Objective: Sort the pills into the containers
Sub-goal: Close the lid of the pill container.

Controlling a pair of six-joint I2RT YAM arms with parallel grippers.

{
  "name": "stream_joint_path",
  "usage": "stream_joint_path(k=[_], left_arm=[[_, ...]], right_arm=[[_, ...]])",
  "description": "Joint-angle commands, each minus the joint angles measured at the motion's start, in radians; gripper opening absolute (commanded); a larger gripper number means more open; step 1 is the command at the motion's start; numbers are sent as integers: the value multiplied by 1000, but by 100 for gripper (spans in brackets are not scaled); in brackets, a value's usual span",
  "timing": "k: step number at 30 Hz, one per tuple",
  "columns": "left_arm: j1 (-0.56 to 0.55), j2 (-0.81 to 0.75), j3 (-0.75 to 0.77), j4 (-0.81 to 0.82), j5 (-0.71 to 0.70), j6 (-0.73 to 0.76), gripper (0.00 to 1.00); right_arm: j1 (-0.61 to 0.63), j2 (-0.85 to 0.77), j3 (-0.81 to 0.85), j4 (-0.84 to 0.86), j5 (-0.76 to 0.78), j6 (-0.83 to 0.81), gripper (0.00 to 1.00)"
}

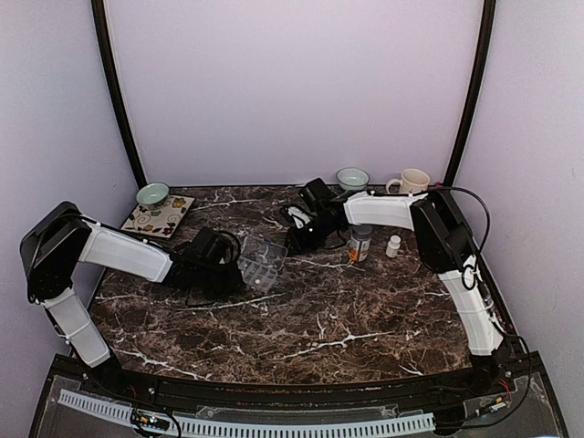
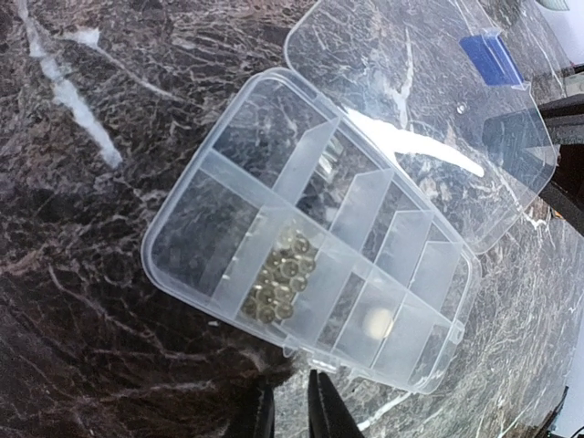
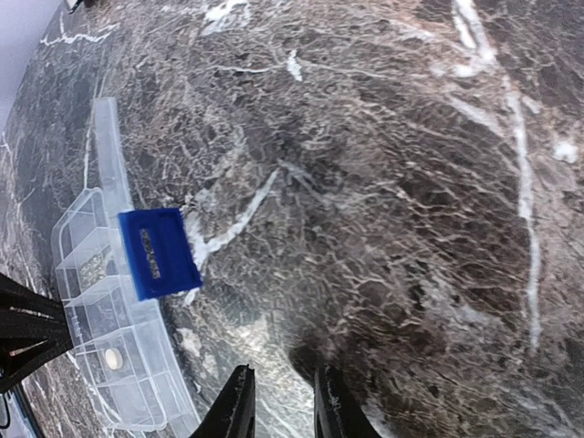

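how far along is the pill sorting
Partly done: the organizer box lies open with a cluster of pills in one compartment and a single pill in another. Neither tool visibly holds a pill. Most compartments look empty, and a pill bottle stands nearby.

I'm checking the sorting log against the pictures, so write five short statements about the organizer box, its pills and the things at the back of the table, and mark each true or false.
1. The organizer box has its lid open. True.
2. Every compartment holds pills. False: most look empty; a cluster of small pills fills one, and a single pill lies in another.
3. The lid's clasp is blue. True.
4. The mug stands on the patterned tile. False: it stands at the back right, and the tile lies at the back left.
5. The pill bottle lies on its side. False: it stands upright.
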Motion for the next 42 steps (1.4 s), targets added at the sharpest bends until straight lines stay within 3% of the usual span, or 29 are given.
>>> stream_joint_path(k=[1,13,42], left_arm=[[16,5,1,-57,-40,-3,15],[26,3,-13,-36,-42,-3,15],[32,15,-15,-7,-36,1,15]], right_arm=[[-4,-38,-36,77,-73,3,22],[9,-140,-128,164,-63,27,22],[108,-195,-155,137,-23,5,22]])
